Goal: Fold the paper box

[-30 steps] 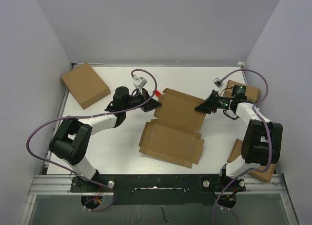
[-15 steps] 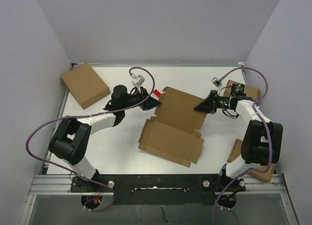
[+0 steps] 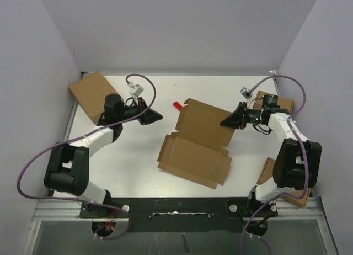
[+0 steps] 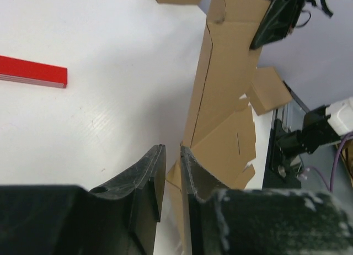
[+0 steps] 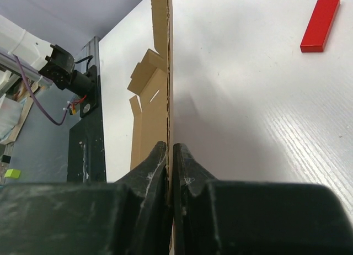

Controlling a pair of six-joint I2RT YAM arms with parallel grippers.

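Brown cardboard makes up most of what lies here, every face of it plain. Nearest, by the right arm's base, one ready-made box [image 3: 268, 169] lies on the white bench [image 3: 132, 155], partly hidden behind that arm.

At the middle of the bench is the paper box [image 3: 193, 158]. It is a die-cut blank, opened out, with tabs and slits along its edges. Its nearer panel lies flat, and its farther panel is tilted up off the surface along the crease between the two.

The right hand [image 3: 222, 123] is closed on the right edge of the raised panel. Its wrist view shows the thin cardboard edge pinched between the two fingers. The left hand [image 3: 160, 116] is to the left of the blank and apart from it, its fingers a narrow slit apart with nothing between them.

Between the left hand and the raised panel's far corner, one small red block [image 3: 177, 106] lies flat on the bench, touching neither.

Farther back, a second ready-made box [image 3: 96, 96] sits at the far left corner, beside the left arm. A third [image 3: 287, 105] sits at the far right, partly covered by the right arm's wrist. In all there are three closed boxes, one blank and one red block.
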